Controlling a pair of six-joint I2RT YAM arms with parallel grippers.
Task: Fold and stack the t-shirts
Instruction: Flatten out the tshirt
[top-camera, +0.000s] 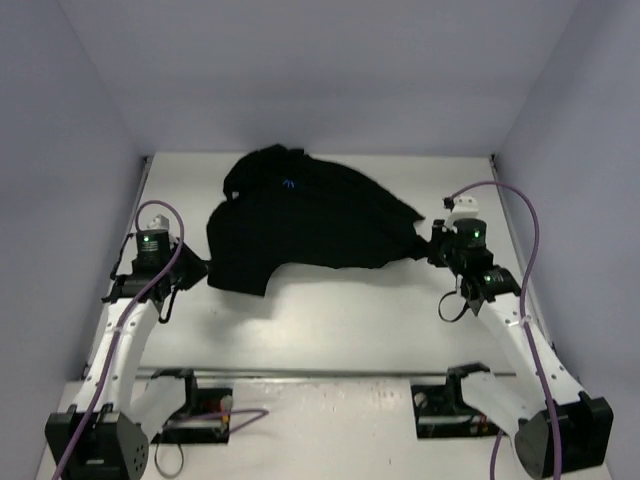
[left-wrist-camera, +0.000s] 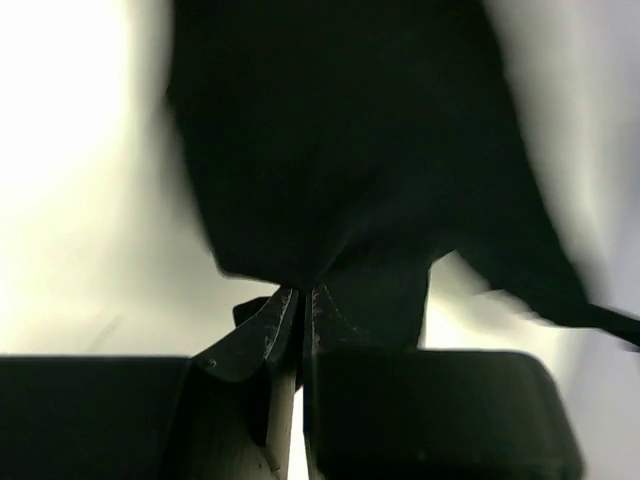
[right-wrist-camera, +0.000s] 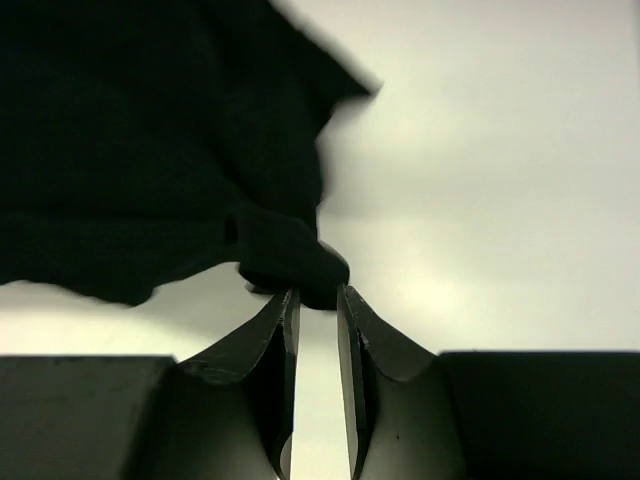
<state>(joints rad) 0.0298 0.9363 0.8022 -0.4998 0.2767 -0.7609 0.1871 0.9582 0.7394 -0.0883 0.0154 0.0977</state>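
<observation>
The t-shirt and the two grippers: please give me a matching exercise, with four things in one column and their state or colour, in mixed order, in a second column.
Things
1. t-shirt
2. left gripper
3. right gripper
4. chest logo

States
A. jaws slightly apart, cloth just beyond the tips
B. small, light blue
C. black, held crumpled above the table
D. shut on an edge of the cloth

Pairs: 1-C, 2-D, 3-A, 4-B
</observation>
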